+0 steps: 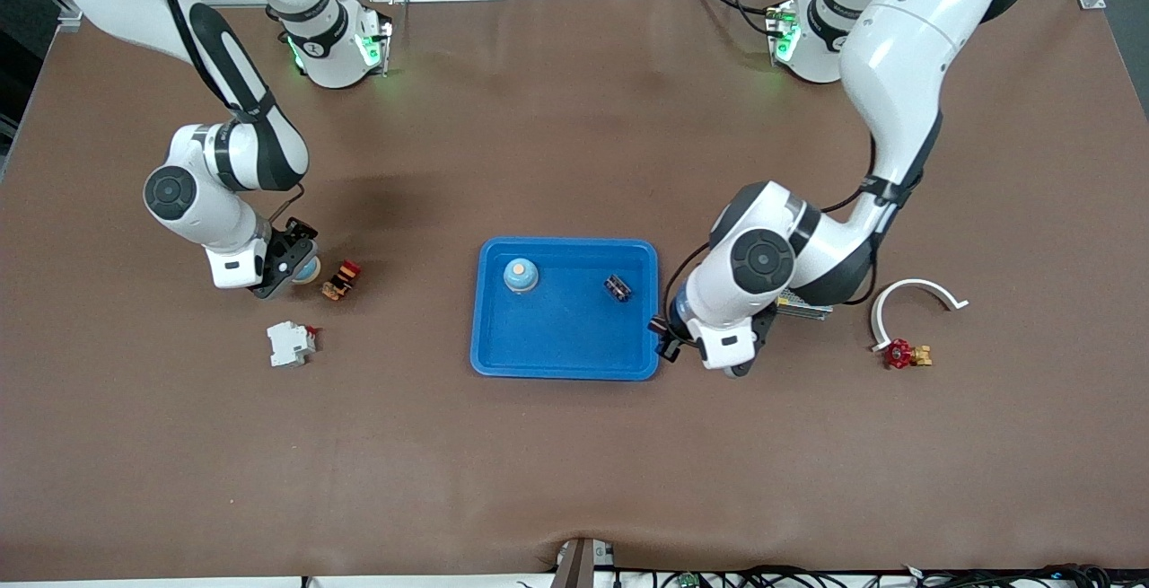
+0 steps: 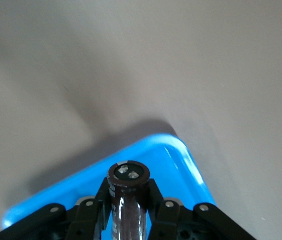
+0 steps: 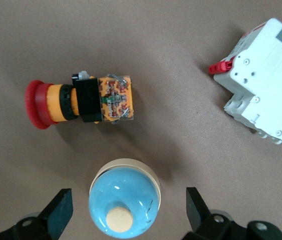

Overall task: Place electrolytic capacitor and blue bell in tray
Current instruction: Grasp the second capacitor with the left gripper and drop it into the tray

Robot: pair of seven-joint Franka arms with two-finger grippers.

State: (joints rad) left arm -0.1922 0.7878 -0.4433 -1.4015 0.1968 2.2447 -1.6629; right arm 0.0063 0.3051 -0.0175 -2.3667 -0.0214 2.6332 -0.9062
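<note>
Lying on the brown counter (image 1: 574, 480) midway between the two arms, the bright-blue tray (image 1: 565, 364) already carries a blue bell (image 1: 521, 276) in the corner toward the right arm's end and a small dark capacitor (image 1: 617, 288) toward the left arm's end. A second electrolytic capacitor (image 2: 127, 200), dark with two metal terminals on its end face, is pinched in the left pincer (image 2: 127, 207), whose fingers (image 2: 91, 212) are pressed against its sides; this pincer hangs over the tray's rim at the corner nearest the left arm, with the blue rim visible below it in the left wrist view.

Toward the right arm's end, a second blue bell (image 3: 124, 198) with a cream button on top sits on the counter between the spread fingers (image 3: 60, 210) of the right pincer (image 1: 289, 267), which do not touch it. Just beside that bell lies a red-capped push-button switch (image 3: 80, 102) with an orange and black body, and a white circuit breaker (image 1: 291, 343) with a red lever lies near it, closer to the front camera.

Toward the left arm's end, a curved white plastic piece (image 1: 907, 301) lies on the counter, with a small red-handled brass valve (image 1: 905, 355) at one of its ends. A grey mesh box (image 1: 803, 305) shows partly under the left arm.

The counter is a plain brown mat, faintly creased, with cables along its near edge.
</note>
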